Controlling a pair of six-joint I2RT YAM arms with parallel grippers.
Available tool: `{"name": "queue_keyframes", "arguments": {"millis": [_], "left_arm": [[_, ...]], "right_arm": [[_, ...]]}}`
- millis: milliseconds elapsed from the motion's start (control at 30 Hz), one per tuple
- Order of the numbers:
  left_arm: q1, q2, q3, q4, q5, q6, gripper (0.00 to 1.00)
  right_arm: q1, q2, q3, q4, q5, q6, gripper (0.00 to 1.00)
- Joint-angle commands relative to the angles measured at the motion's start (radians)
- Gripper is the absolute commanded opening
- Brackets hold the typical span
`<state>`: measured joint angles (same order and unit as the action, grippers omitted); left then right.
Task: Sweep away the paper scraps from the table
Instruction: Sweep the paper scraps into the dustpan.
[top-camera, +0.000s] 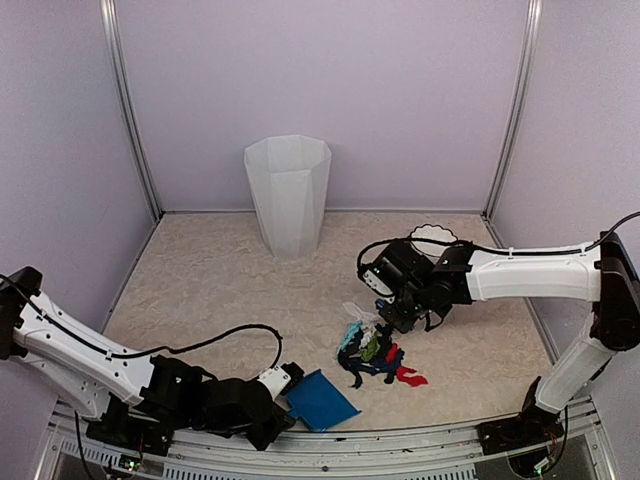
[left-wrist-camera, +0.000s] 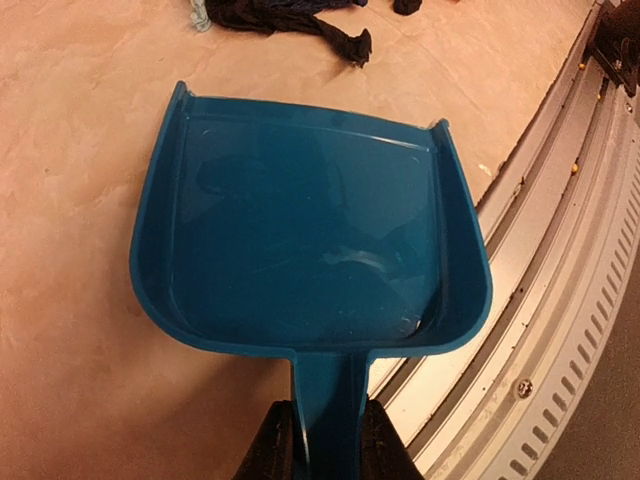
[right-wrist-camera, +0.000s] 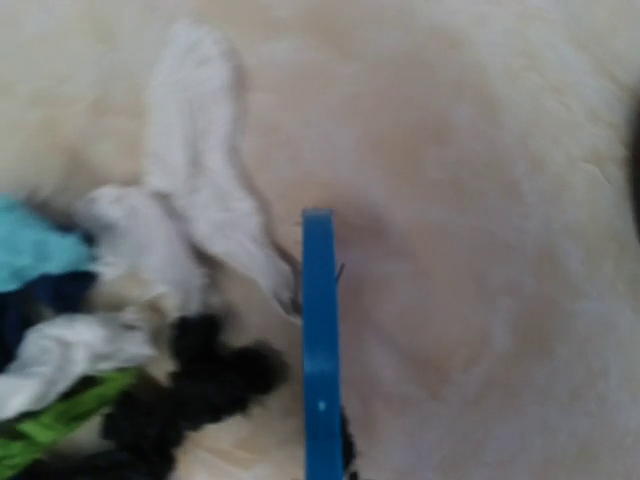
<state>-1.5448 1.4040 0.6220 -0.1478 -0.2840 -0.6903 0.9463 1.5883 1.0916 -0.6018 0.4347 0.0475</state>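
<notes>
Lilac walls are boxing in a beige speckled desk (top-camera: 200, 280).

Top view: paper scraps (top-camera: 375, 350) are lying bunched in one pile right of centre, crumpled bits in teal, green, white, black and red. The right hand (top-camera: 408, 310) is hanging at the pile's far edge. One white bin (top-camera: 288, 195) and one scalloped bowl (top-camera: 432, 236) are standing behind.

Left wrist: the left hand (left-wrist-camera: 328, 440) is pinching the handle of one blue dustpan (left-wrist-camera: 310, 240), which is lying by the front edge.

Right wrist: blurry; the right hand, fingers pressed together, is holding one blue brush (right-wrist-camera: 320, 350) against the white scraps.

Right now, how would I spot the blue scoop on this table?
Find the near metal edge of the beige table, left of the paper scraps. The dustpan lies there, handle pinched by the left end effector. It's the only big, smooth, blue thing.
</notes>
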Motion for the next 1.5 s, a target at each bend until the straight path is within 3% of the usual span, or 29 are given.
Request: {"name": "queue_keyframes", "arguments": {"millis": [0,500,933,1133,1467], "left_arm": [[0.049,0.052,0.007,0.057,0.057,0.048,0.00],[0.130,0.261,0.109,0.058,0.078,0.043,0.00],[0.179,0.298,0.106,0.096,0.071,0.026,0.00],[0.179,0.301,0.072,0.189,0.092,0.034,0.00],[0.180,0.293,0.012,0.320,0.057,0.046,0.00]], "right_arm": [[0.049,0.050,0.039,-0.009,0.030,-0.027,0.00],[0.223,0.063,0.059,-0.070,-0.038,0.060,0.00],[0.326,0.026,0.078,-0.080,-0.128,0.155,0.00],[0.332,0.011,0.093,-0.049,-0.151,0.181,0.00],[0.329,-0.060,0.076,-0.074,0.029,0.224,0.00]]}}
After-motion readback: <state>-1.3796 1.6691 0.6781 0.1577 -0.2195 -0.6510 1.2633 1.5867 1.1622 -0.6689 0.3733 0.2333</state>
